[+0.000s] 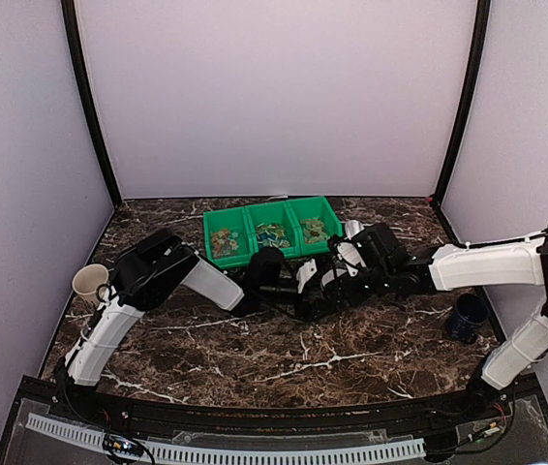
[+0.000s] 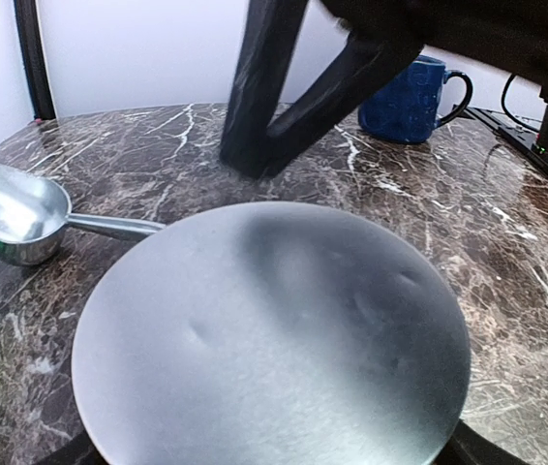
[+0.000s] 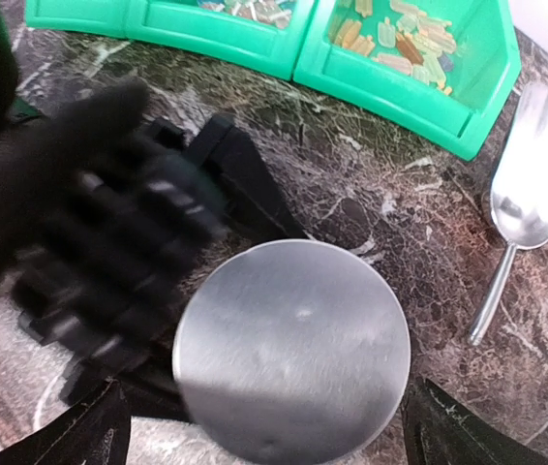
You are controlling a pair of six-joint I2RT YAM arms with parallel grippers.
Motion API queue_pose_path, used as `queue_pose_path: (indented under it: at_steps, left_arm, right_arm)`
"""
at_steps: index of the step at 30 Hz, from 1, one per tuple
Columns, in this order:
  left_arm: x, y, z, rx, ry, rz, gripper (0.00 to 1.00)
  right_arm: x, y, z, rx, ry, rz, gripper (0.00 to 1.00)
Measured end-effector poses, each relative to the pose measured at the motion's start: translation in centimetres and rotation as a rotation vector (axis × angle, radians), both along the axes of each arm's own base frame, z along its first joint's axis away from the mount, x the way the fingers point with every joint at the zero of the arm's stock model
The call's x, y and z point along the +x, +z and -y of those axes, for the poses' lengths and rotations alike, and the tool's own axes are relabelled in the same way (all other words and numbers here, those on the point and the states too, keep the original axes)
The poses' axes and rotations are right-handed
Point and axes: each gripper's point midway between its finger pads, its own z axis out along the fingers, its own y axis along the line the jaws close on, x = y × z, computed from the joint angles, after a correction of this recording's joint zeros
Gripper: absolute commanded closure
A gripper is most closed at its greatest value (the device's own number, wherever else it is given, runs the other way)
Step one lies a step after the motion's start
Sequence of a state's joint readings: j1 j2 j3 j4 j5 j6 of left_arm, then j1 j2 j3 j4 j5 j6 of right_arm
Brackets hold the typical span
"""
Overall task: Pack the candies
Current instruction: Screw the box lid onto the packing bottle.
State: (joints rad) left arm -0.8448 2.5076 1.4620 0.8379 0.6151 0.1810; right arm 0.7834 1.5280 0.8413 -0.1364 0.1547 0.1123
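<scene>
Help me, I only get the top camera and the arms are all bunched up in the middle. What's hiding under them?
Observer: A round shiny metal disc, flat face up, right below both wrist cameras.
Operator: Is there a spoon thing for scooping?
Observer: Yes, a metal scoop lies on the table beside the right end of the green bin, and its bowl is empty.
Operator: What colours are in the part next to it?
Observer: The candies in that end compartment are mostly gold and orange, with some pale green.
</scene>
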Motion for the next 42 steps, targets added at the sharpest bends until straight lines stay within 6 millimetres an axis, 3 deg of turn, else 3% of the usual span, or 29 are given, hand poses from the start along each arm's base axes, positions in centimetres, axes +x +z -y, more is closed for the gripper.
queue_pose_path:
  at_steps: [7,17,23,30,32,38,42]
  left_arm:
    - [0.4,0.0,0.0,0.001,0.022,0.005,0.14]
    - [0.1,0.0,-0.2,-0.003,-0.024,0.011,0.14]
    - [-2.3,0.0,-0.8,-0.009,-0.21,0.008,0.14]
    - [-5.5,0.0,-1.5,-0.003,-0.461,0.005,0.14]
    - [-6.1,0.1,-1.6,-0.002,-0.518,0.002,0.14]
    - [-7.5,0.1,-2.4,-0.011,-0.619,-0.003,0.14]
    - [-8.0,0.1,-2.6,-0.013,-0.644,-0.008,0.13]
  right_arm:
    - [-0.9,3.0,0.8,-0.008,0.039,0.05,0.02]
    - [-3.5,0.9,3.1,-0.131,0.131,-0.055,0.02]
    - [-5.6,2.4,4.4,-0.161,0.271,0.01,0.03]
    - [-7.6,5.3,2.2,-0.067,0.521,0.108,0.03]
    - [-7.9,5.1,1.3,-0.049,0.587,0.112,0.03]
    - [-8.4,2.2,-0.8,-0.009,0.743,0.049,0.03]
    - [-7.4,2.3,-1.5,0.055,0.786,0.089,0.03]
